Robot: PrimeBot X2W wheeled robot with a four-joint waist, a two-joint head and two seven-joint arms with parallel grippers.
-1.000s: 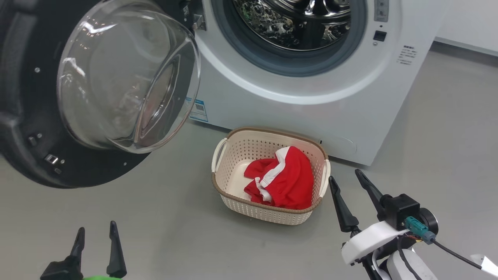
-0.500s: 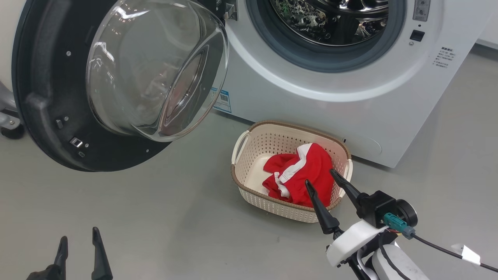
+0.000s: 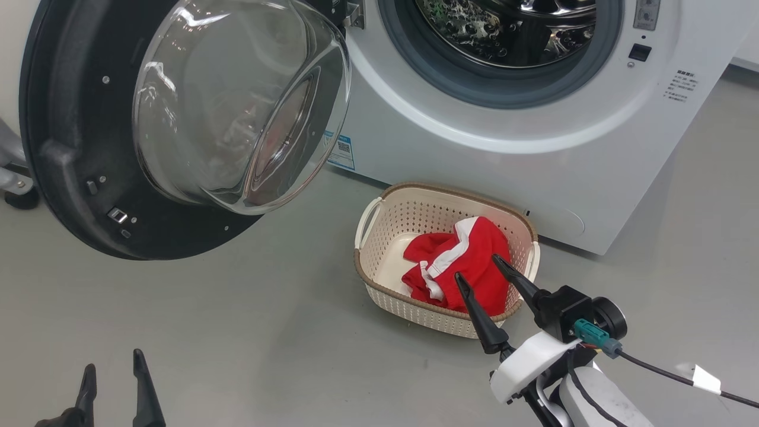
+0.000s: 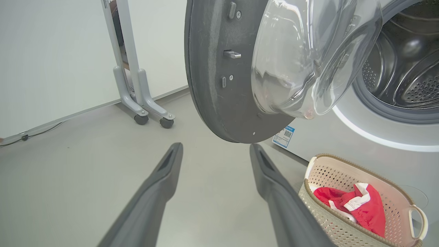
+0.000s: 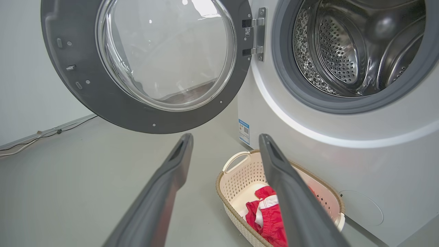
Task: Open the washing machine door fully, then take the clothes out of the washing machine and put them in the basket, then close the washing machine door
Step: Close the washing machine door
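Washing machine [image 3: 474, 154]: white front-loader, set on the grey floor [image 3: 267, 332], its front turned toward the robot. The steel drum [image 3: 504, 29] is exposed; no fabric is seen in the visible part of it. A blue label [image 3: 341, 151] is seen low on the front, near the left corner.

Washing machine door [image 3: 65, 148]: hung upright on hinges at the left of the drum opening and swung wide open. Its inner face is turned toward the robot, and the glass bowl bulges out toward the right of the head view.

Basket [image 3: 445, 188]: placed on the floor just before the machine, below the drum opening. Its long axis runs roughly along the machine's front, with a handle at each short end.

Clothes [image 3: 442, 264]: a bunched red garment with white trim, lying inside the basket toward its right end. The left part of the basket floor is left bare.

Right gripper [image 3: 476, 267]: carried on a pale forearm rising from the lower right of the head view. The fingers are pointed up and left, over the basket's near right corner. The jaws are spread wide and nothing is held; no contact with basket or garment is seen.

Left gripper [image 3: 113, 360]: held low at the lower left over bare floor, fingers pointed up the head view, well apart from the basket. The jaws are spread and empty.
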